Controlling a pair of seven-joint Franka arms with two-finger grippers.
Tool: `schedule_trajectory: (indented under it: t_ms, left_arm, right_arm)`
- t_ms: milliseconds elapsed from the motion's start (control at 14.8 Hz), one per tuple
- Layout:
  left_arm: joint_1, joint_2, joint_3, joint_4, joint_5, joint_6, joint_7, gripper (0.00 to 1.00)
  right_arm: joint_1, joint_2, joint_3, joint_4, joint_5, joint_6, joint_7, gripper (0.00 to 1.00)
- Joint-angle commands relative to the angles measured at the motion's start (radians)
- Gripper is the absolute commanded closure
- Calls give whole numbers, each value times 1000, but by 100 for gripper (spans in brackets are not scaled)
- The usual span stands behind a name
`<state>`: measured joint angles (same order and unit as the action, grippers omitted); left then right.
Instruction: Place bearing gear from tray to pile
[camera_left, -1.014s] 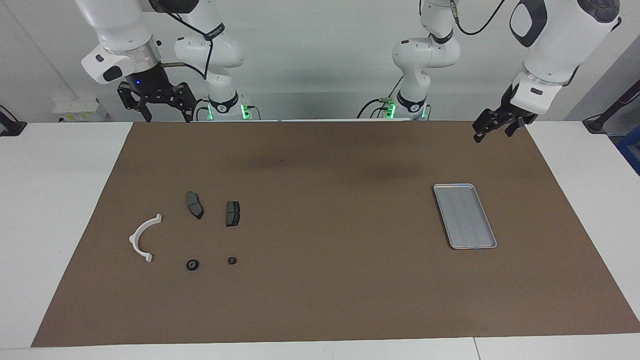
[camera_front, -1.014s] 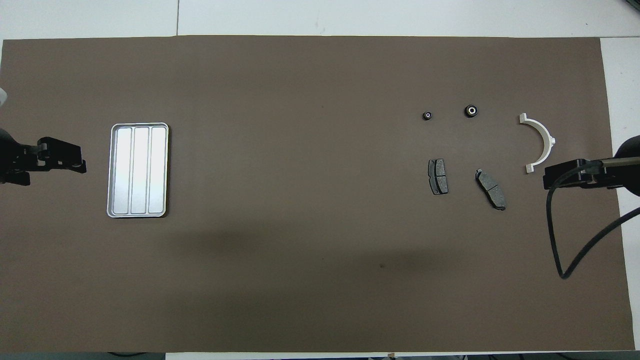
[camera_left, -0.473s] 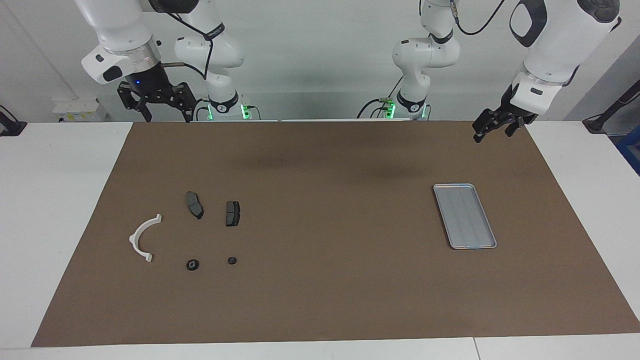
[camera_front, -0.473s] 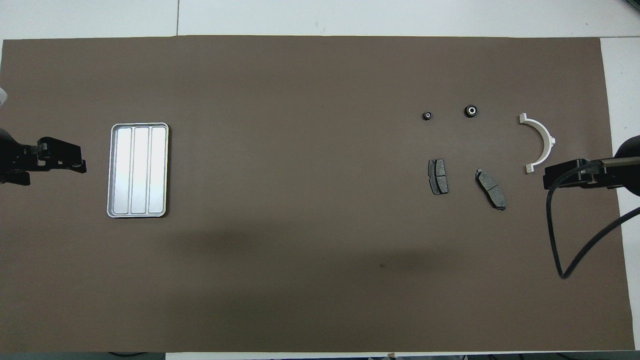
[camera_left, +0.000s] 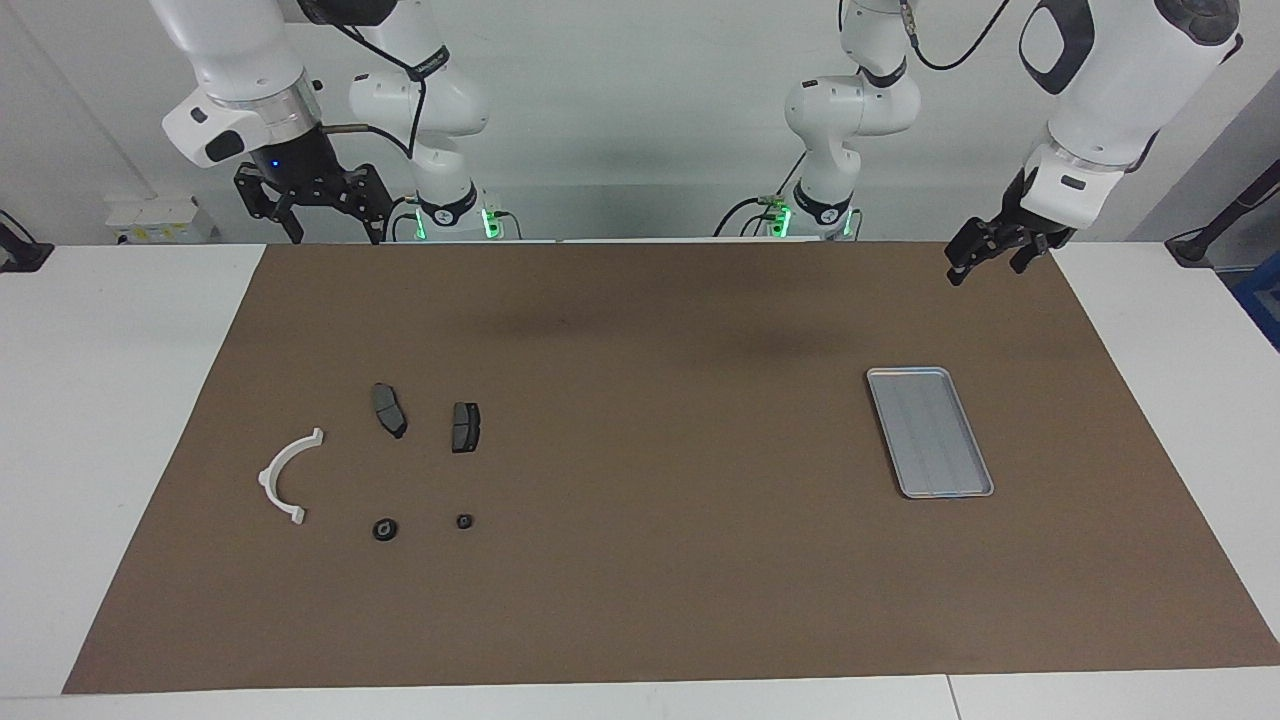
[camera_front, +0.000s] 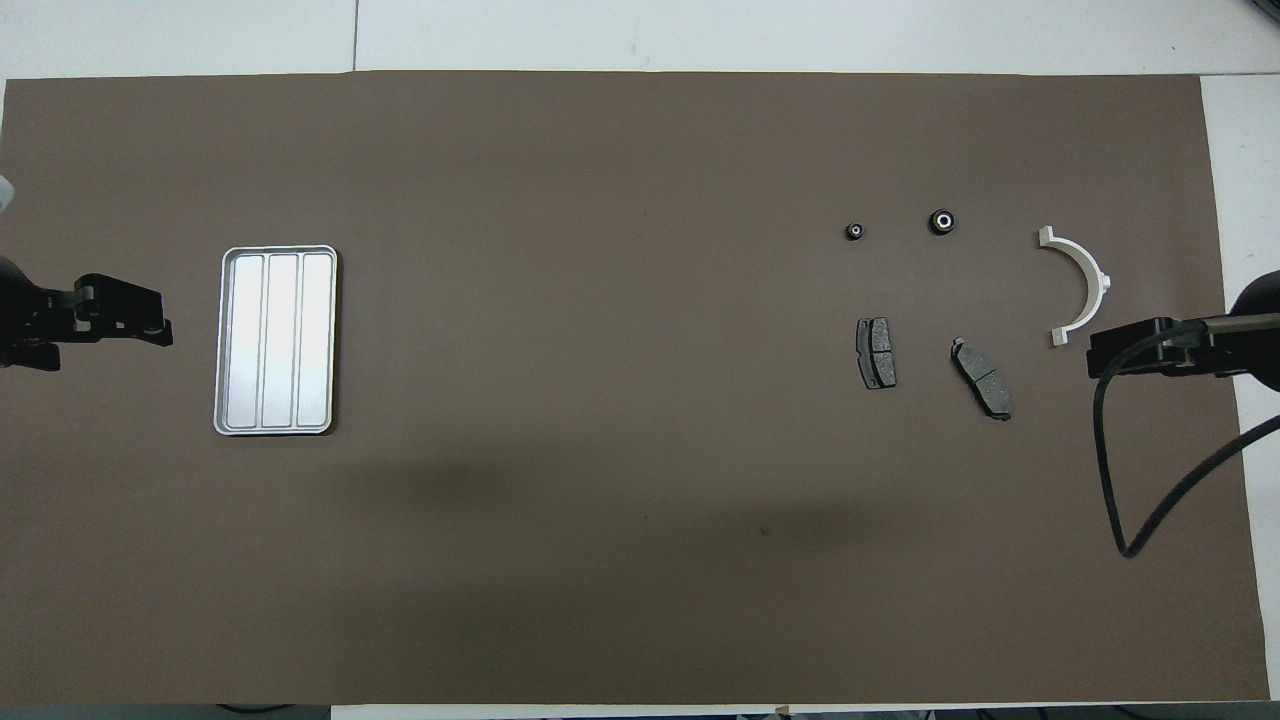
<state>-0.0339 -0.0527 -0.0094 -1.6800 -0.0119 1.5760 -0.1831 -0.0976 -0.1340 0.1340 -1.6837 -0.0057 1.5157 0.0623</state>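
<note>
The silver tray (camera_left: 930, 432) lies empty toward the left arm's end of the brown mat; it also shows in the overhead view (camera_front: 276, 340). The pile is toward the right arm's end: a white bracket (camera_left: 266, 478), two dark brake pads (camera_left: 389, 410) (camera_left: 465, 427), and two small round black parts (camera_left: 385, 529) (camera_left: 464, 521), farther from the robots than the pads. My left gripper (camera_left: 985, 265) is open and empty, raised over the left arm's end of the mat. My right gripper (camera_left: 335, 228) is open and empty, raised near its own base.
The brown mat (camera_front: 620, 400) covers most of the white table. A black cable (camera_front: 1110, 470) hangs from the right arm over the mat's end, beside the bracket (camera_front: 1095, 275). Both arm bases stand at the table's edge.
Nothing has moved.
</note>
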Motion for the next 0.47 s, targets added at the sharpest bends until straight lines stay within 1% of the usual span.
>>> schedule_trajectory:
  t_ms: [0, 405]
  left_arm:
    - [3, -21, 0, -15, -11, -7, 2, 0]
    - [3, -19, 0, -15, -11, -5, 2, 0]
  right_arm:
    - [-19, -13, 4, -7, 30, 4, -30, 0]
    - [-17, -15, 4, -10, 30, 23, -35, 0]
